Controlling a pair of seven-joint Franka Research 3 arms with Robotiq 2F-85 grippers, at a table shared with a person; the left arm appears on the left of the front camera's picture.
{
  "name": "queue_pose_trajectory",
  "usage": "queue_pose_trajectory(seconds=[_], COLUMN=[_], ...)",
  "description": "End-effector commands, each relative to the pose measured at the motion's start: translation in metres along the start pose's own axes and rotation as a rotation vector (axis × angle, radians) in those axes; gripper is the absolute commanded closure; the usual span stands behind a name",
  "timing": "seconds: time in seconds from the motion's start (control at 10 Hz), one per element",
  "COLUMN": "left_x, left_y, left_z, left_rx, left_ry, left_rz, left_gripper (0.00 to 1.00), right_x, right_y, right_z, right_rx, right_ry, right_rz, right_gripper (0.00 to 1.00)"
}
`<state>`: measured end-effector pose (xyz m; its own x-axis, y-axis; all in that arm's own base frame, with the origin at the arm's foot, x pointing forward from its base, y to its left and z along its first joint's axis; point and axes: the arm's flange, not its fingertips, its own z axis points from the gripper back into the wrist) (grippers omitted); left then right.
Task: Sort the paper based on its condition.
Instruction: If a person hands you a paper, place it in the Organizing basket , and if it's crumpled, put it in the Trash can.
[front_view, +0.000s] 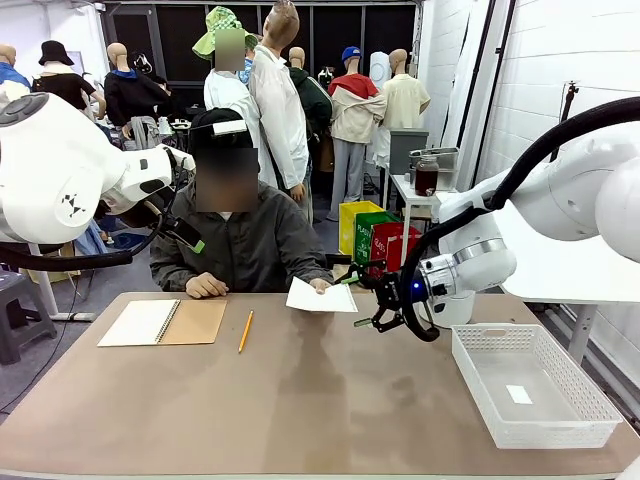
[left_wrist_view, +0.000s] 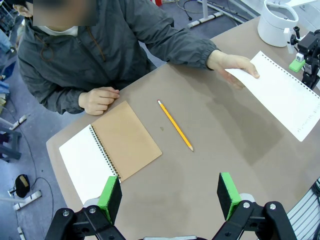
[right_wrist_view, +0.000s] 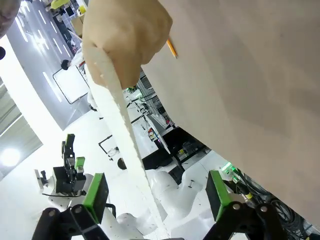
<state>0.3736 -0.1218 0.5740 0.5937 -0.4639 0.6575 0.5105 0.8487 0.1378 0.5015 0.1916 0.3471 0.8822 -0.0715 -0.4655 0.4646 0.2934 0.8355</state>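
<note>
Between spread right gripper (right_wrist_view: 156, 197) fingers, paper (right_wrist_view: 120, 130) edge-on; left gripper (left_wrist_view: 170, 194) agape above table (left_wrist_view: 220, 150)

Brown table (front_view: 300, 400) with rounded corners. On it, at its left: open spiral notepad (front_view: 162, 322), white page beside brown cardboard backing. Just right of that, apart from it, a yellow pencil (front_view: 245, 331) lying flat. At the right end, a white mesh basket (front_view: 530, 384) with what looks like a small white scrap inside.
</note>
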Motion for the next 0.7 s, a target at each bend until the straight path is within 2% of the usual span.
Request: queue_pose_trajectory(seconds=[0.0,0.1,0.2,0.4,0.5,0.6], left_x=[0.0,0.0,0.0,0.0,0.0,0.0], left_y=[0.0008,0.0008,0.0008,0.0008,0.0008,0.0008], left_z=[0.0007,0.0007,0.0007,0.0007,0.0007,0.0007], left_rx=[-0.001,-0.001,-0.001,-0.001,-0.001,-0.001], left_ry=[-0.002,-0.002,-0.002,-0.002,-0.002,-0.002], left_rz=[-0.001,-0.001,-0.001,-0.001,-0.001,-0.001], left_gripper=[0.0,0.0,0.0,0.0,0.0,0.0], right_x=[0.0012,0.0005,0.0,-0.0014,-0.0012,-0.0018], right_y=[0.0063,0.0064,0.0071,0.0079,0.0081,0.0083], right_z=[-0.0025,-0.0018,-0.001,0.0005,0.0014,0.0028], right_rx=[0.047,0.055,0.06,0.055,0.054,0.061], right_ry=[0.022,0.035,0.026,0.03,0.024,0.02], right_rz=[-0.002,-0.006,0.0,-0.017,-0.017,-0.013], right_gripper=[0.0,0.0,0.2,0.2,0.39,0.49])
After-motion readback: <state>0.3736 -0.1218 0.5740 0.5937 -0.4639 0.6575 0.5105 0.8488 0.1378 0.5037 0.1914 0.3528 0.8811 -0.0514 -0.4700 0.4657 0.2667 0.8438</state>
